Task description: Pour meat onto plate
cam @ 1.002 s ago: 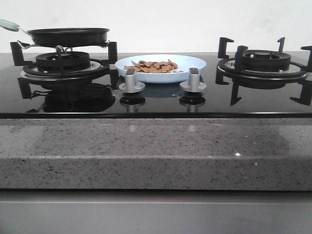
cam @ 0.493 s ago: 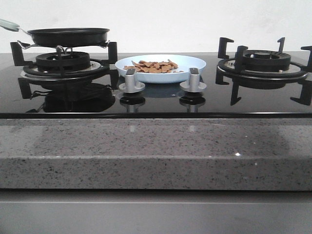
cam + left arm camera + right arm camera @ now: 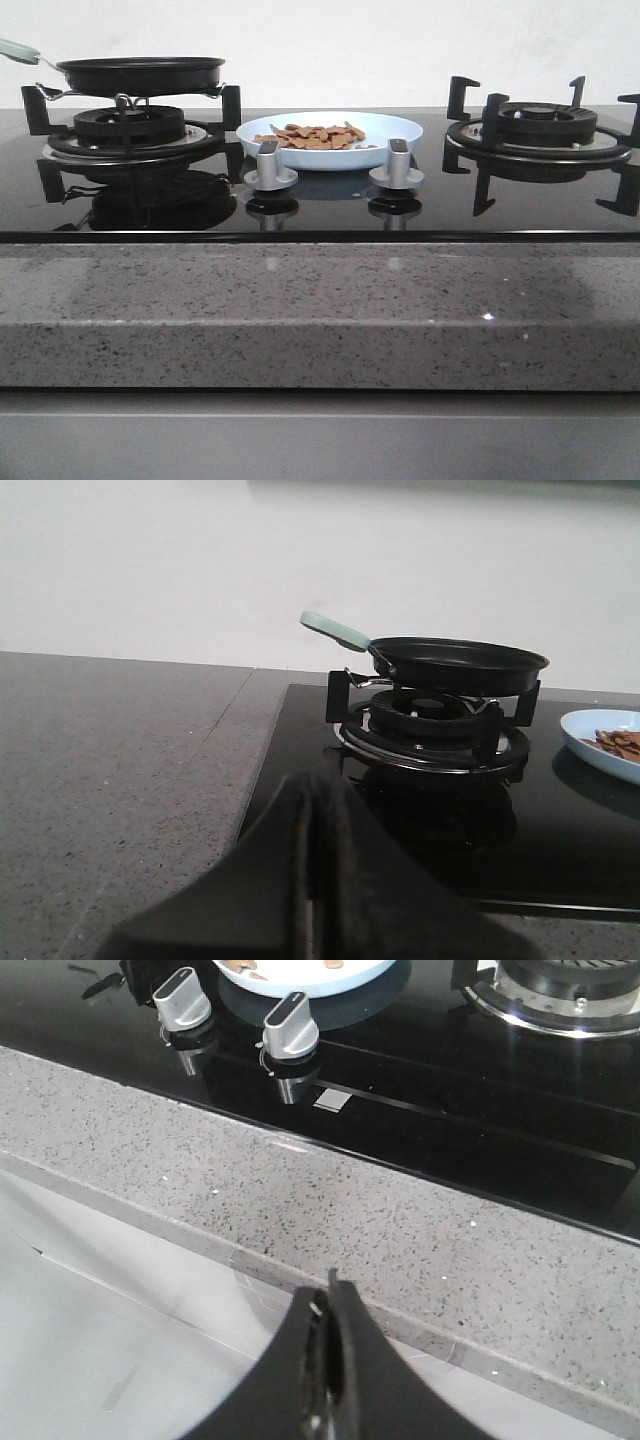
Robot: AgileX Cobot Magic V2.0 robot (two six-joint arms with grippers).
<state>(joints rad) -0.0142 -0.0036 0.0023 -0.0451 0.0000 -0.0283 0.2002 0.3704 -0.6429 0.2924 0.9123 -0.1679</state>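
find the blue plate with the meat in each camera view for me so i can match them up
Front view: the plate sits centre, on the hob between the two burners, behind the two silver knobs.
Left wrist view: only its edge shows at the far right border, right of the frying pan.
Right wrist view: its upper part is cut off by the top border.
Shared landmark, front and right wrist: the knobs.
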